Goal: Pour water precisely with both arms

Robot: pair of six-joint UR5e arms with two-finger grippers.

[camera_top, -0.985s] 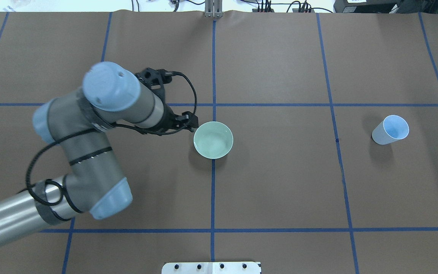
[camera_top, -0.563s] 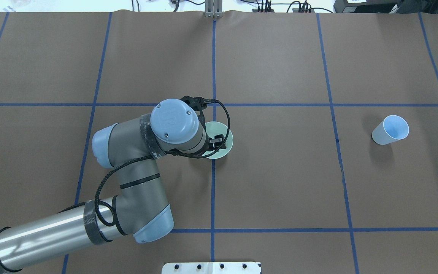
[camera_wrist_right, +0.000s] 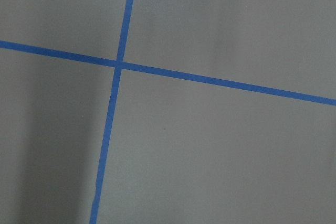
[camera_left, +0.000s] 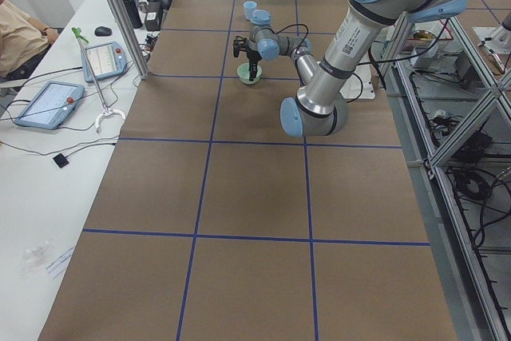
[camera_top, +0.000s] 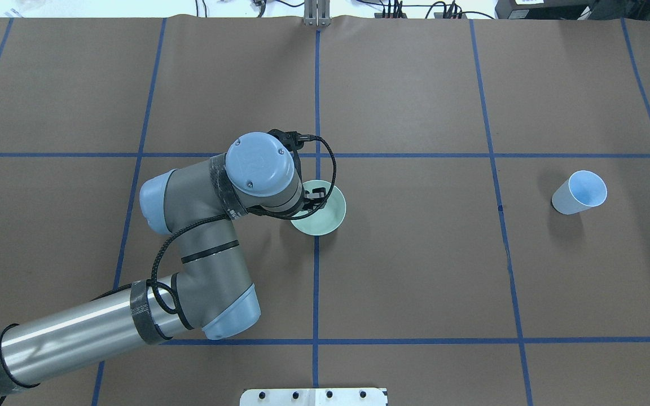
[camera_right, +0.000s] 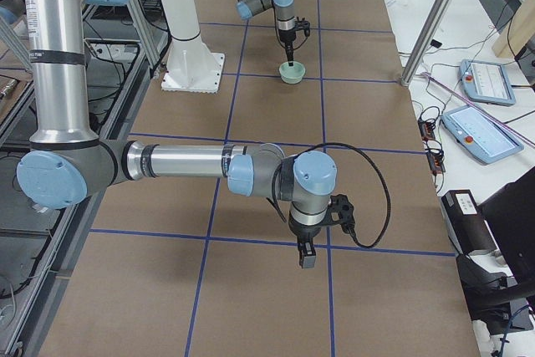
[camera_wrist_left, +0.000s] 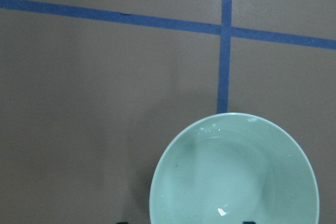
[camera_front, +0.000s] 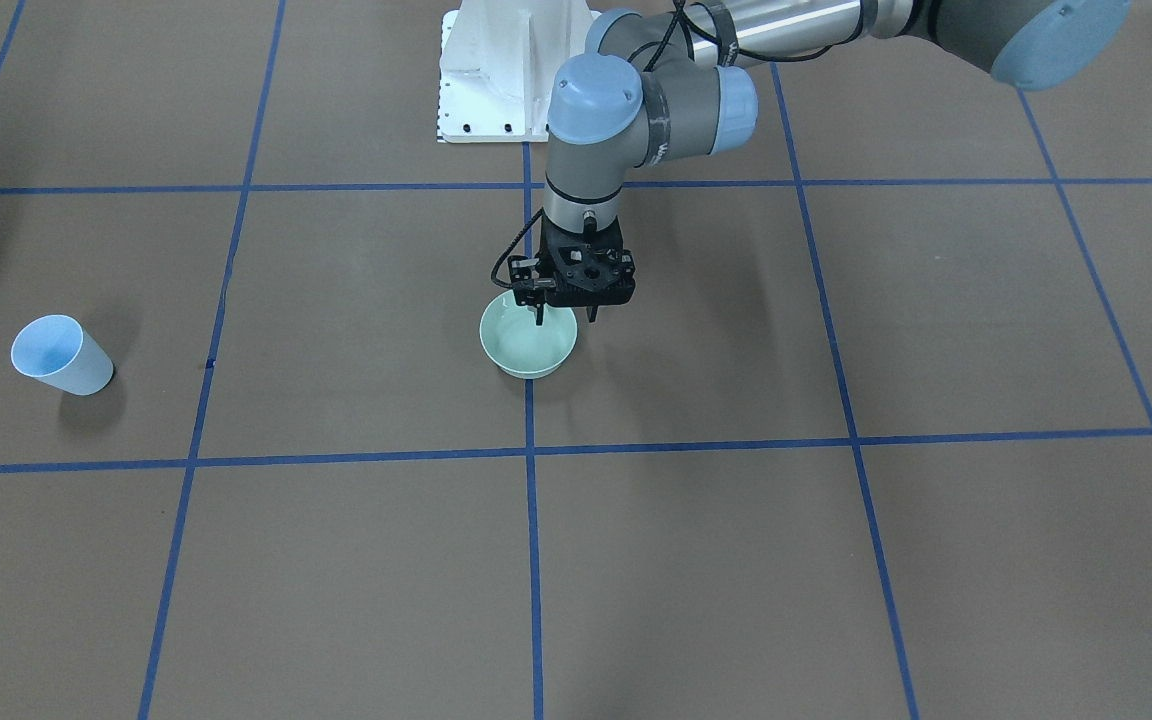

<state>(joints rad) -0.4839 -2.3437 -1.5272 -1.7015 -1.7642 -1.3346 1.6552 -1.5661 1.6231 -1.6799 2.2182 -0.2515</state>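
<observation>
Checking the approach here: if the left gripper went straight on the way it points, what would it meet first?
The pale green bowl: the left gripper points down, open, seemingly astride its rim, one finger inside. Depth is unclear.

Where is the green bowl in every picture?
Front-facing: green bowl at centre.
Overhead: bowl centre, partly hidden.
Exterior left: bowl top middle, far.
Exterior right: bowl top middle, far.
Left wrist: bowl bottom right.
Right wrist: not in it.
Shared landmark: blue tape line running under it.

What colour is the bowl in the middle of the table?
The bowl is a pale mint green, plain with no pattern. It shows best in the left wrist view.
</observation>
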